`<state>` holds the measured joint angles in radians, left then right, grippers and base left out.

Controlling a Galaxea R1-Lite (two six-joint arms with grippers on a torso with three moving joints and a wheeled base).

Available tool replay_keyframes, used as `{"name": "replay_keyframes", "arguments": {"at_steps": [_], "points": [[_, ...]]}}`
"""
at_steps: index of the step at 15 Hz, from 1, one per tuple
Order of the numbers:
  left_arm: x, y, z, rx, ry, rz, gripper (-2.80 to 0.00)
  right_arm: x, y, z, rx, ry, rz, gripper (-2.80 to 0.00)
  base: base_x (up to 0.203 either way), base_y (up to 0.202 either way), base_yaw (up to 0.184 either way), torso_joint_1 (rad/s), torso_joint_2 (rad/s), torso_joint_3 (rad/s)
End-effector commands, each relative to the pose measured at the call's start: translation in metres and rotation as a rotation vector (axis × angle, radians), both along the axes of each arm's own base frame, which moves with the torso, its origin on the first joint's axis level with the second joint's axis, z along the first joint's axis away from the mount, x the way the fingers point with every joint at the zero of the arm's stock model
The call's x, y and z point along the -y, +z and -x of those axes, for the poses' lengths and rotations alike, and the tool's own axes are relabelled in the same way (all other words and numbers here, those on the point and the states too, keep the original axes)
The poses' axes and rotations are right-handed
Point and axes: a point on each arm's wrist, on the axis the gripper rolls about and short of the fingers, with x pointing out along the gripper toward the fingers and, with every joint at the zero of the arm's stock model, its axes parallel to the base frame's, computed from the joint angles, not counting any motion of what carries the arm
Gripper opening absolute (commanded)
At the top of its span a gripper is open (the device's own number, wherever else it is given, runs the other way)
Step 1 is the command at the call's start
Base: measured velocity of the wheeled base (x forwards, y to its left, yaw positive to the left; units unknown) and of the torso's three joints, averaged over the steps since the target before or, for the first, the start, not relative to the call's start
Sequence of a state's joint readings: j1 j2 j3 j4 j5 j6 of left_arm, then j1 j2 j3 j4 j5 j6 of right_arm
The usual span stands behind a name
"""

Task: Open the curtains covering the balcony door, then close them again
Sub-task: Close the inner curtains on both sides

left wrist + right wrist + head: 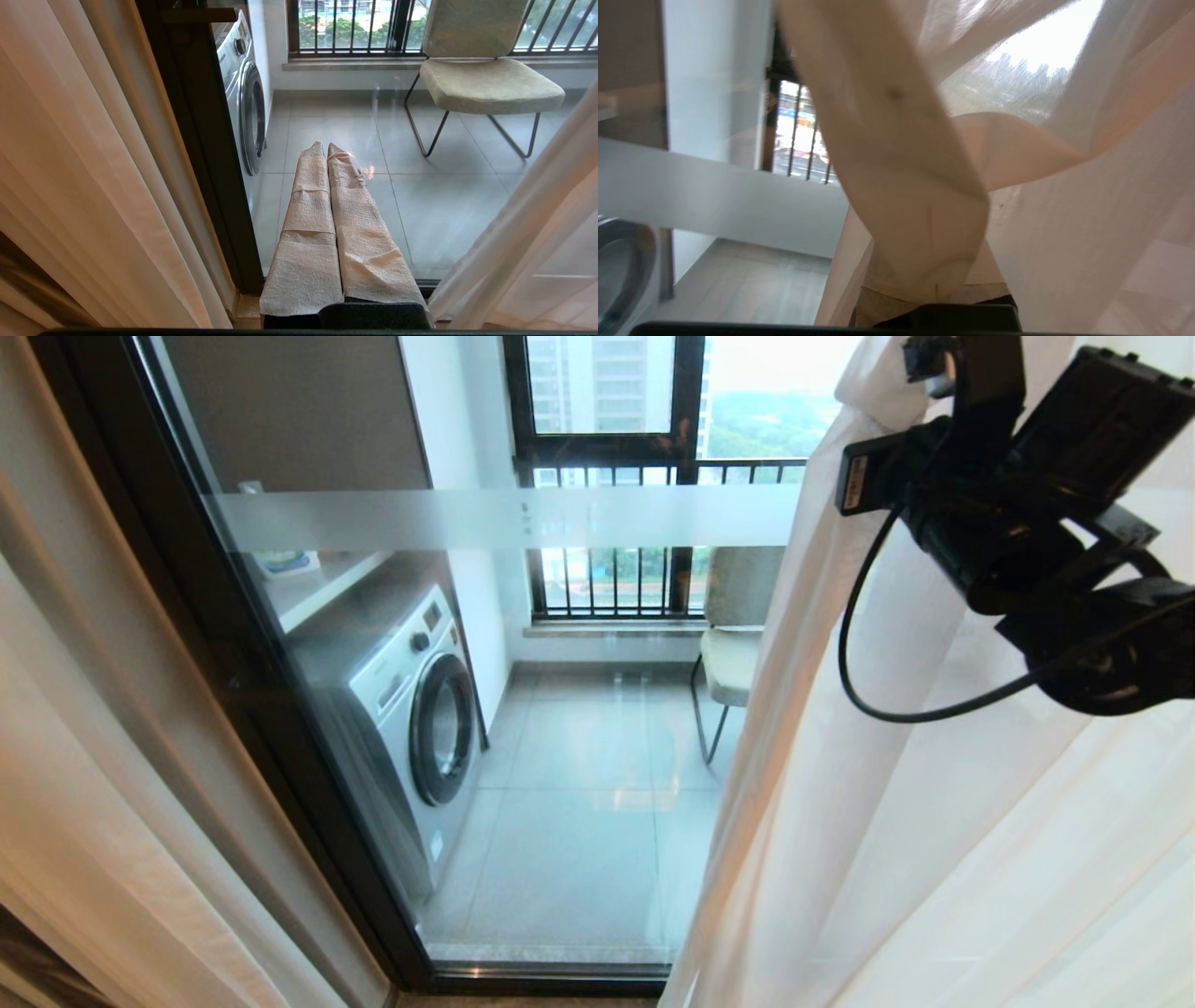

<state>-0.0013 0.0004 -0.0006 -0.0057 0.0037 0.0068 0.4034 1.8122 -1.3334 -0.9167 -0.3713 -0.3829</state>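
The right gripper (920, 261), fingers pressed together, is buried in the sheer (934, 821) at the door's (560, 756) right side; I cannot tell whether it truly pinches fabric, so the thin cloth could slip off or snag and tear. The left gripper (327, 154) hangs closed and empty. Beyond the glass lie a grey tiled floor (579, 840), washer (411, 709) and chair (733, 644).
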Motion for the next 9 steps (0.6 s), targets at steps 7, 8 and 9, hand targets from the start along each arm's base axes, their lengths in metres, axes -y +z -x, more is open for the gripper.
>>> {"name": "replay_keyframes", "arguments": {"at_steps": [7,8,9], "points": [[0.000,0.000,0.000,0.002,0.001,0.001,-2.80,0.049,0.011,-0.006,0.061,-0.118,-0.064,-2.80,0.000,0.000,0.000,0.000,0.00,0.000],[0.000,0.000,0.000,0.002,0.000,0.001,-2.80,0.051,0.011,-0.006,0.061,-0.122,-0.063,-2.80,0.000,0.000,0.000,0.000,0.00,0.000],[0.000,0.000,0.000,0.001,0.001,-0.001,-2.80,0.051,0.011,-0.006,0.061,-0.124,-0.063,-2.80,0.000,0.000,0.000,0.000,0.00,0.000]]}}
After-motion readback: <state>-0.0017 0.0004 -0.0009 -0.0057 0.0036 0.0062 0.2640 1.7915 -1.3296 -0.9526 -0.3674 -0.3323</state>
